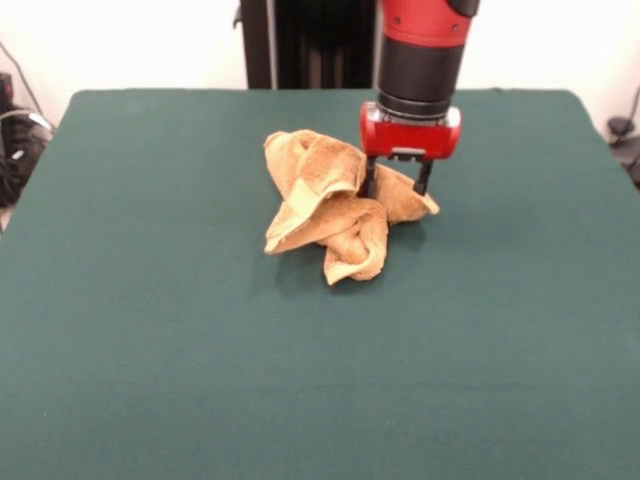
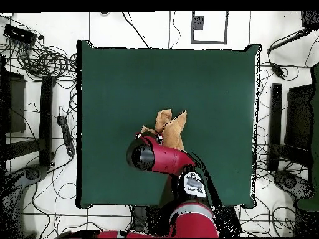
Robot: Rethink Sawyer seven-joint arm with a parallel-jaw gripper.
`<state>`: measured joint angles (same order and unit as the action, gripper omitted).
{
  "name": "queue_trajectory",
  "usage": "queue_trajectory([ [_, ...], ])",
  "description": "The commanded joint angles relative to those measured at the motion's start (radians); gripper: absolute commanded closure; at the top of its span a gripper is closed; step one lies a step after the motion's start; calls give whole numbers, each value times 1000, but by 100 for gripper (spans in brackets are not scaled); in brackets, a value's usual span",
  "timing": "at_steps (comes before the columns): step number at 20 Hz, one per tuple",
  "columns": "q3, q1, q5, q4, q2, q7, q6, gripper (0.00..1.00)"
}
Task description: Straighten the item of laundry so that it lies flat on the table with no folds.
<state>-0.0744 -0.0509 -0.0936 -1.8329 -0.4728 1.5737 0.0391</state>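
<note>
The orange-tan towel [image 1: 330, 205] lies crumpled in a twisted heap on the dark green table [image 1: 150, 330], a little beyond the middle. My gripper [image 1: 397, 183] is down over the heap's right part. Its two black fingers [image 1: 424, 178] stand wide apart, one on either side of a raised fold, so it is open. In the overhead view the towel [image 2: 172, 127] shows just beyond the red arm [image 2: 156, 159], which hides the gripper. A white label shows on the arm.
The green table [image 2: 112, 81] reaches far beyond the towel on all sides. The robot's black pedestal [image 1: 310, 45] stands at the far edge. Cables and equipment lie on the floor [image 2: 43, 62] around the table.
</note>
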Motion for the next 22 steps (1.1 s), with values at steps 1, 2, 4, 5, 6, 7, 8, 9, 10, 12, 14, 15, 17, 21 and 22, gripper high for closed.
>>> queue_trajectory([
  [1,54,19,-76,22,46,239,32,0],
  [2,51,21,-78,29,48,234,39,0],
  [4,43,28,-83,34,50,231,52,0],
  [5,44,28,-90,28,50,236,41,100],
  [6,44,28,-93,26,50,240,37,100],
  [7,44,29,-96,25,50,244,34,100],
  [8,43,29,-99,23,51,247,31,100],
  [9,47,26,-101,22,51,247,35,100],
  [10,49,23,-95,27,52,236,41,100],
  [12,68,9,-88,40,54,211,67,100],
  [14,99,-10,-83,51,59,193,91,100],
  [15,103,-8,-82,59,61,188,99,100],
  [17,110,-5,-76,82,66,171,113,100],
  [21,181,-21,-39,151,91,92,174,100],
  [22,189,-17,-37,166,94,83,189,100],
])
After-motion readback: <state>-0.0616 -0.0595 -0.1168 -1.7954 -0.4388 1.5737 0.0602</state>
